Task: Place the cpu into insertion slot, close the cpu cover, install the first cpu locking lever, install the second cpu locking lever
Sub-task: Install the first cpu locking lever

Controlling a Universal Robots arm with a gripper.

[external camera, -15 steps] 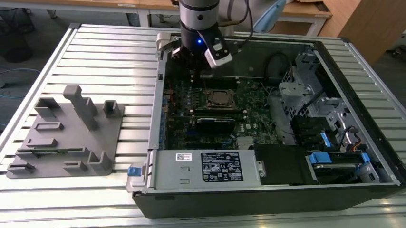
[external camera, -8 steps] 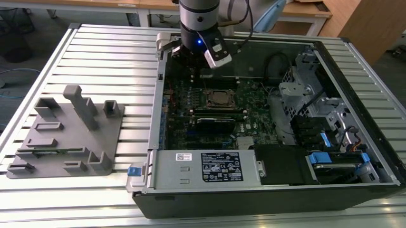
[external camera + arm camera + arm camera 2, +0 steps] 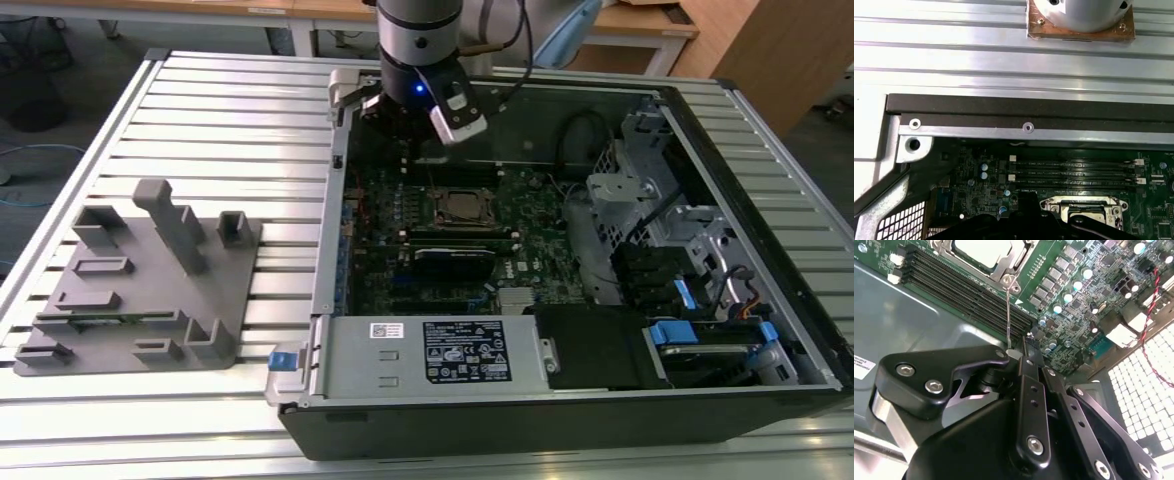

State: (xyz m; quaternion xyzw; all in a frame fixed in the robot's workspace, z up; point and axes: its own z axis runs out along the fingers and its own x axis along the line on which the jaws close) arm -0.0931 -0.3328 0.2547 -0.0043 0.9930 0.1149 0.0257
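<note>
Beside end effector [image 3: 1026, 360], locking lever [image 3: 1008, 315]

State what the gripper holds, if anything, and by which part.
Cannot be told: the free end of the locking lever reaches the gripper, contact hidden.

Nothing legible: the white rectangular label [image 3: 465, 352] on the grey metal power-supply box [image 3: 367, 367] carries print too small to read

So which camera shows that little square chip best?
The exterior view: the cpu shows whole. The second wrist view cuts the cpu at the picture's edge; the first wrist view catches part of the cpu.
</note>
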